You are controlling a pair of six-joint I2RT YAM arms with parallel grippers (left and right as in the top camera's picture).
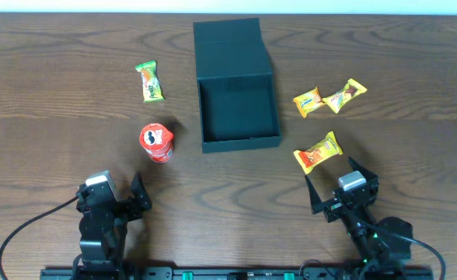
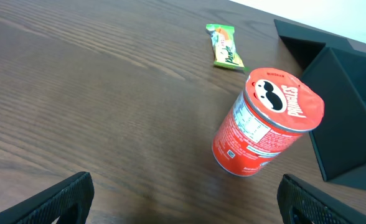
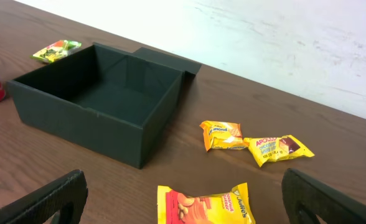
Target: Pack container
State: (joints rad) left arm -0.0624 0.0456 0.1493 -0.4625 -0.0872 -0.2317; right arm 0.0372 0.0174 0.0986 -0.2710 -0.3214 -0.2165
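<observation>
Packing had not begun: the dark teal container (image 1: 238, 109) sat open and empty at the middle of the surface (image 1: 57, 93). The left fingers (image 2: 65, 199) and right fingers (image 3: 52, 202) were spread wide, holding nothing. The likely next move called for the right arm to reach the nearest yellow snack packet (image 1: 318, 152).

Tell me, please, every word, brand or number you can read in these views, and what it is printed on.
"Pringles": on the lid of the red can.
Small print on the side of the red can: too small to read.
Lettering on the green packet: too blurred to read.
Lettering on the three yellow packets: "APOLLO" on one, "Almond" on another and "Julie's" on the third; the rest too blurred to read with confidence.
On the container: no text visible.
</observation>
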